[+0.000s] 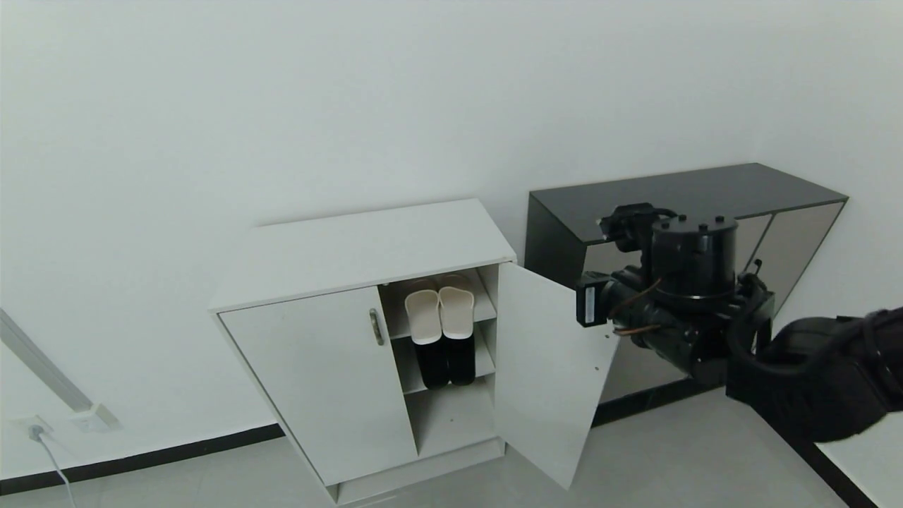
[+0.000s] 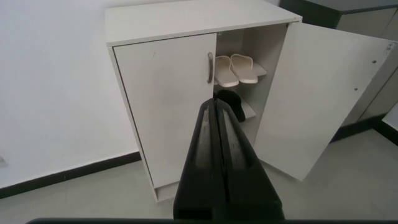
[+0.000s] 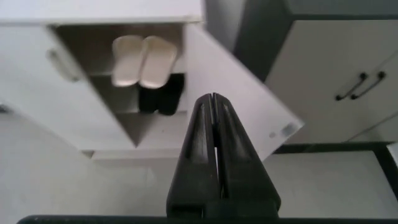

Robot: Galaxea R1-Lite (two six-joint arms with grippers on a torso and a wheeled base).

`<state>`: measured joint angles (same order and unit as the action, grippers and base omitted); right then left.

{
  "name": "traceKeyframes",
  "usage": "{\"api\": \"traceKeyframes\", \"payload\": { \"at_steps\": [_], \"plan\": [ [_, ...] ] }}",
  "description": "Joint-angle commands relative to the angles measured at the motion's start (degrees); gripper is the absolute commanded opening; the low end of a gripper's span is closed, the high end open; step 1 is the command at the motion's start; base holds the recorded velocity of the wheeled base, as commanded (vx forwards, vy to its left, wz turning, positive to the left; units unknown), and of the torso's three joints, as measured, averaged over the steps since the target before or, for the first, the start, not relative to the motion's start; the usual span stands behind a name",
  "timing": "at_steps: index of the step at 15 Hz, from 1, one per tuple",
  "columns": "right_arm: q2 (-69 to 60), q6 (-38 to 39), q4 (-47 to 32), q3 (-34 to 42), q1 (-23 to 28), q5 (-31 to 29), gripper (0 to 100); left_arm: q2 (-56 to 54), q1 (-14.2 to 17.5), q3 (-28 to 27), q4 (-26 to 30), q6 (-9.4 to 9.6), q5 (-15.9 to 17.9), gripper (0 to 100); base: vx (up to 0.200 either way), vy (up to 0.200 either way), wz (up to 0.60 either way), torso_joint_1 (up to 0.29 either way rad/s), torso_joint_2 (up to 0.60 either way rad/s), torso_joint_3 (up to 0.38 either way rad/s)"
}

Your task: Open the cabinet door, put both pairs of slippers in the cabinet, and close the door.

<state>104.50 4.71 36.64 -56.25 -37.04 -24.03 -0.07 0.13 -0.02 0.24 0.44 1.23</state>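
Note:
The white cabinet [image 1: 367,247] stands against the wall with its left door [image 1: 317,381] closed and its right door [image 1: 547,367] swung open. A pair of white slippers [image 1: 439,314] lies on the upper shelf. A pair of black slippers [image 1: 446,361] lies on the shelf below. My right arm [image 1: 663,303] hangs beside the open door's outer edge. My right gripper [image 3: 214,99] is shut and holds nothing, pointing at the open door [image 3: 242,99]. My left gripper [image 2: 216,102] is shut and holds nothing, in front of the cabinet, well back from the closed door's handle [image 2: 210,67].
A dark cabinet [image 1: 677,194] stands right of the white one, close behind the open door. A wall socket with a cable [image 1: 32,427] is low on the left. Grey floor [image 1: 635,466] lies open in front. A white surface edge [image 1: 868,458] is at the near right.

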Motion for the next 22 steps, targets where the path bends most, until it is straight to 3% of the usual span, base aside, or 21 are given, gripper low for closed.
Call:
{"api": "traceKeyframes", "payload": {
  "at_steps": [1, 11, 22],
  "plan": [
    [5.37, 0.04, -1.75, -6.86, 5.31, 2.58, 0, 0.07, 0.04, -0.06, 0.02, 0.00, 0.09, 0, 0.000, 0.000, 0.00, 0.000, 0.00, 0.000],
    [15.03, 3.38, -3.33, -13.71, 16.29, 12.87, 0, 0.07, 0.04, -0.06, 0.02, 0.00, 0.00, 0, 0.000, 0.000, 0.00, 0.000, 0.00, 0.000],
    [23.03, 6.10, -2.98, -15.03, 20.34, 15.59, 0, 0.07, 0.04, -0.06, 0.02, 0.00, 0.00, 0, 0.000, 0.000, 0.00, 0.000, 0.00, 0.000]
  ]
}}
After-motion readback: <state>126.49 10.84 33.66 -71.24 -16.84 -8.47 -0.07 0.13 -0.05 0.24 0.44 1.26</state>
